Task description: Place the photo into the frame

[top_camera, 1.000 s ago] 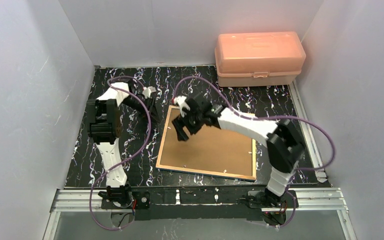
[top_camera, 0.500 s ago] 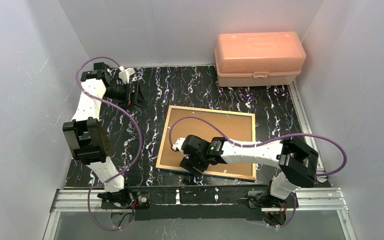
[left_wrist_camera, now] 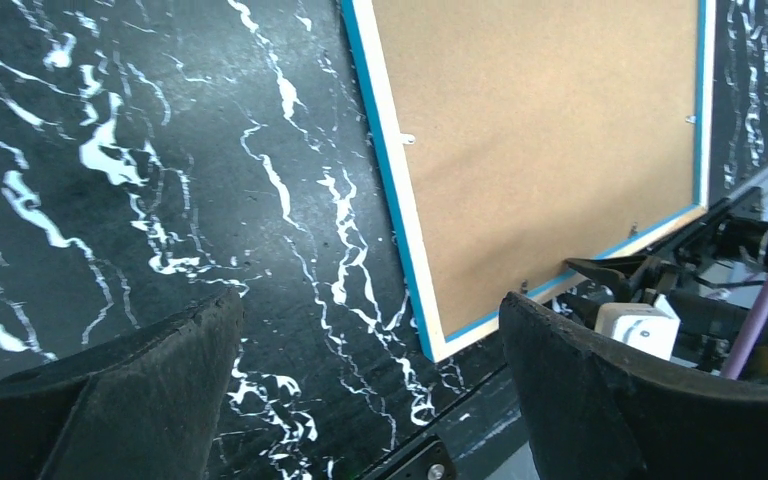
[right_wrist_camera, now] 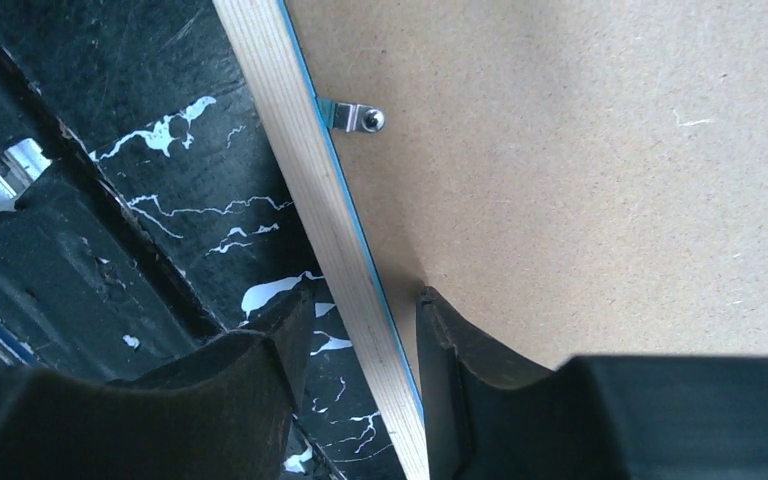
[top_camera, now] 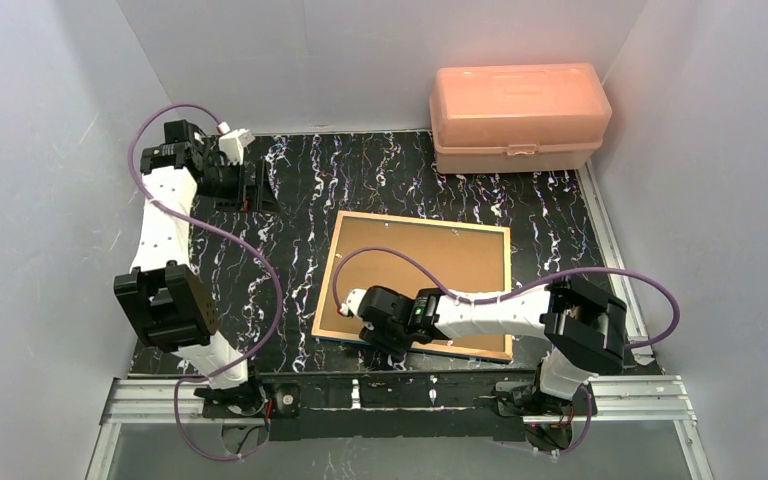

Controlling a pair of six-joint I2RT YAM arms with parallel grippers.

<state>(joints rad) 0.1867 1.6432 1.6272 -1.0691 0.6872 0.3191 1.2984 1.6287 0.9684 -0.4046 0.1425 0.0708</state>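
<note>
- Broadly, the desk (top_camera: 290, 260) carries the frame (right_wrist_camera: 330, 230) at its middle. The frame lies back up with its near rail close to the arm bases. A box (top_camera: 520, 105) stands at the far right, well apart.
- The board (top_camera: 430, 270) fills the frame's back, level inside the rails. The photo shows in no view, so I cannot tell whether it lies under the board.
- The left arm reaches to the far left corner, well apart from the frame. The left claw (left_wrist_camera: 370, 320) is released, its fingers spread wide with nothing between them.
- The right arm lies low along the near edge. The right claw (right_wrist_camera: 365, 298) sits astride the near rail a little left of its middle, one finger on the desk side and the other over the board. It is half-clenched with a thin sliver of gap on each side, so I cannot tell whether it grips the rail yet.
- A small metal tab (right_wrist_camera: 355, 118) reaches from the rail onto the board's edge, just beyond the claw.
- The step in hand looks like taking hold of the frame by its rail, perhaps to lift or turn it.
- The next move calls for a square, firm pinch on a thin rail and a lift that does not drag the far edge.
- If the photo is not yet inside, the tabs and board would have to come away first.
</note>
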